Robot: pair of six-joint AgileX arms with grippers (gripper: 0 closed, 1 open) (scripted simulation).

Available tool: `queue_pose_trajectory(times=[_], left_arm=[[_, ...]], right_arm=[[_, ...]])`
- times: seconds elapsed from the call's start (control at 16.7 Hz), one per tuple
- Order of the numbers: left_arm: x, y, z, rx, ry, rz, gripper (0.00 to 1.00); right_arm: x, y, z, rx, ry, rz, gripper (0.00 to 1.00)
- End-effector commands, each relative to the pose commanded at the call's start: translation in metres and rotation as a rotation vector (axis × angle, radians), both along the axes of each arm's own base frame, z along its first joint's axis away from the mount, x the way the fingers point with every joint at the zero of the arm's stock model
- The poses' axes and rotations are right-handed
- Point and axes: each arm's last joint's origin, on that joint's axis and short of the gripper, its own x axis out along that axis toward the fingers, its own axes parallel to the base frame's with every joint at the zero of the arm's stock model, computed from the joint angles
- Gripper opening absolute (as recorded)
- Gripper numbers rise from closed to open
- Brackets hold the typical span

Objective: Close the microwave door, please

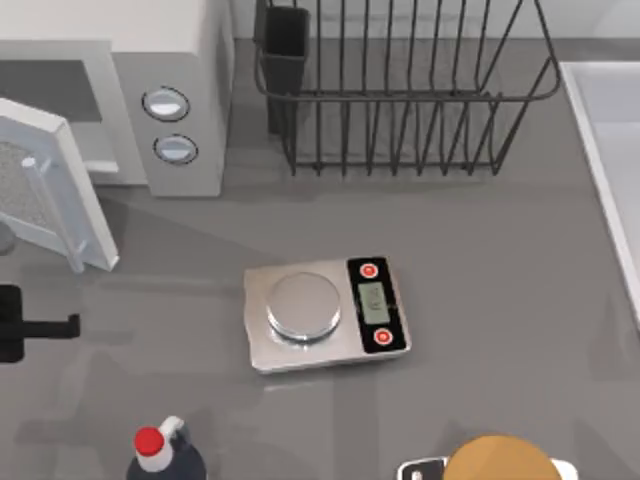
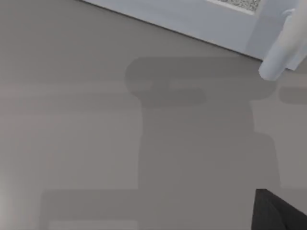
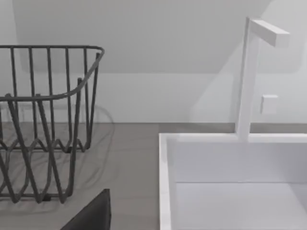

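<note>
While the light grey microwave [image 1: 165, 90] fills the frame's upper left, two round silver knobs stacked on its panel, its door [image 1: 55, 190] hangs swung open at the left edge, pale-framed with a speckled grey window. Below it, the left gripper [image 1: 40, 325] sits at the left edge; whether its claw is spread I cannot tell.

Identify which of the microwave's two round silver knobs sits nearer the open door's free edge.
The lower knob on the microwave: it lies closer to the table's front, where the door swings out; the upper knob sits farther back.
</note>
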Motion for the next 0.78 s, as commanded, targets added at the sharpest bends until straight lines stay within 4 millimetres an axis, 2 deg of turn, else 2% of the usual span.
queue_pose_trajectory(times=[0.18,0.54,0.78], left_arm=[[-0.005,-0.014,0.001,-0.002,-0.017,0.019,0.0],[-0.004,-0.015,0.001,-0.005,-0.019,0.022,0.0],[0.019,-0.016,0.006,-0.006,-0.027,0.022,0.0]], right_arm=[[0.0,0.0,0.0,0.0,0.0,0.0,1.0],[0.0,0.0,0.0,0.0,0.0,0.0,1.0],[0.0,0.0,0.0,0.0,0.0,0.0,1.0]])
